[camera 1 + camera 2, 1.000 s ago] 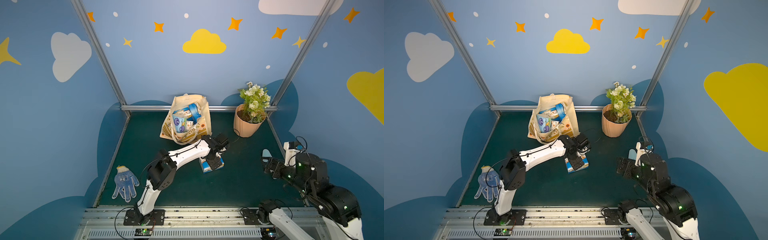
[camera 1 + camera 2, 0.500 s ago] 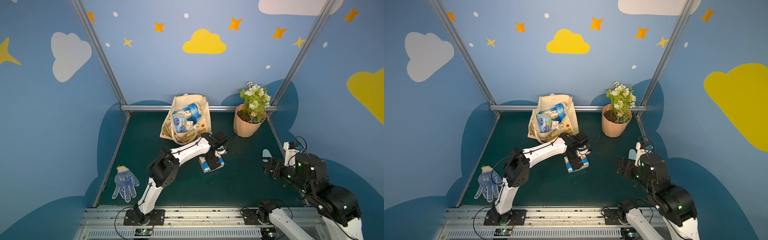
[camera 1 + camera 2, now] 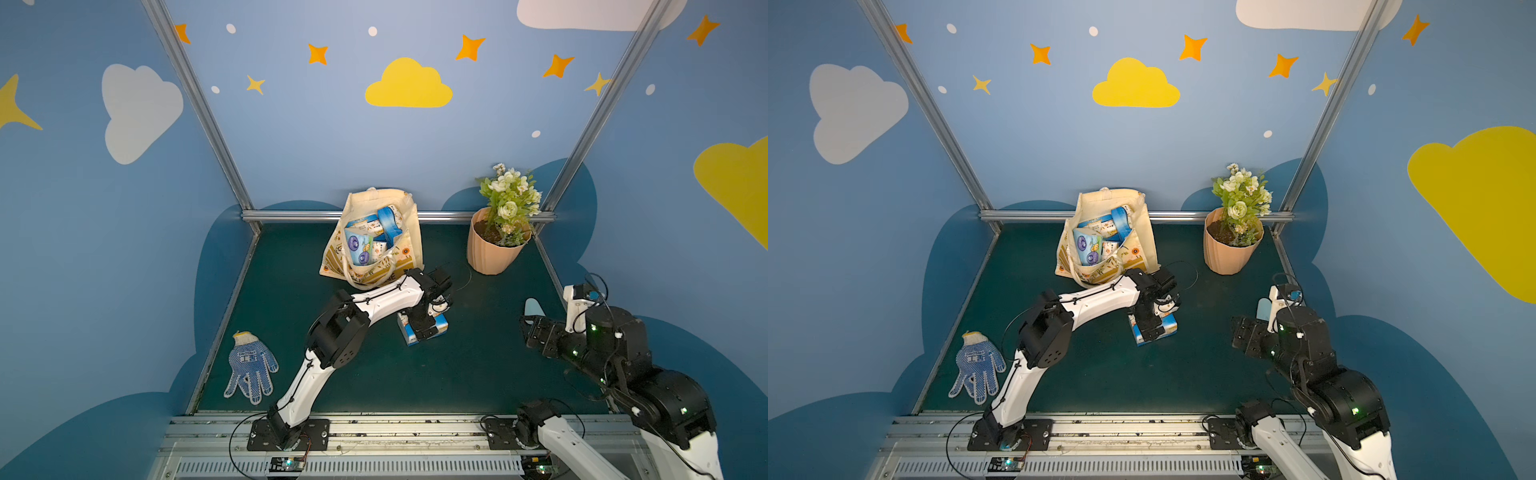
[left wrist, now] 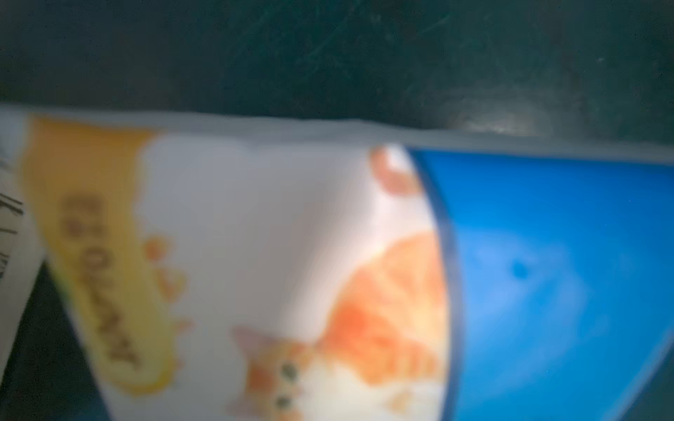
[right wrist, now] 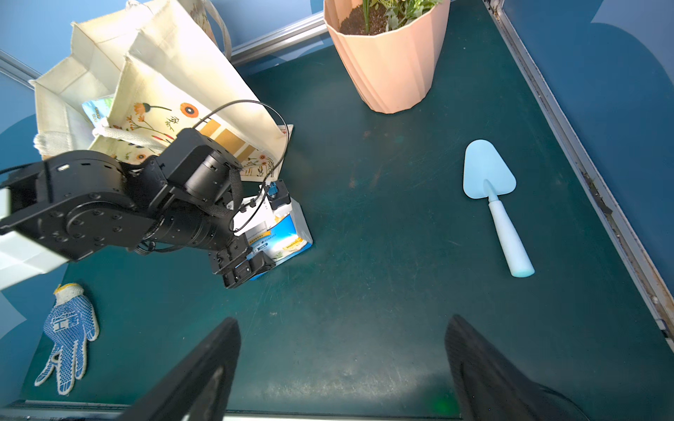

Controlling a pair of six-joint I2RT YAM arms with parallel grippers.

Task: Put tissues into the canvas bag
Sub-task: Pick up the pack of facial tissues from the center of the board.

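- My left jaws are gaping wide, straddling a blue-and-white tissue pack (image 5: pixel 288 237) lying on the bench (image 3: pixel 457 374) — just before the canvas bag (image 3: pixel 409 237).
- Other packs (image 3: pixel 359 247) are sitting inside the bag.
- My right jaws are hanging open, empty — well apart.

top views: both looking down from high in front, sharing the whole mat (image 3: pixel 395 382) | left wrist: sitting close over a blurred tissue pack (image 4: pixel 273 237) | right wrist: looking across mat, sharing that pack
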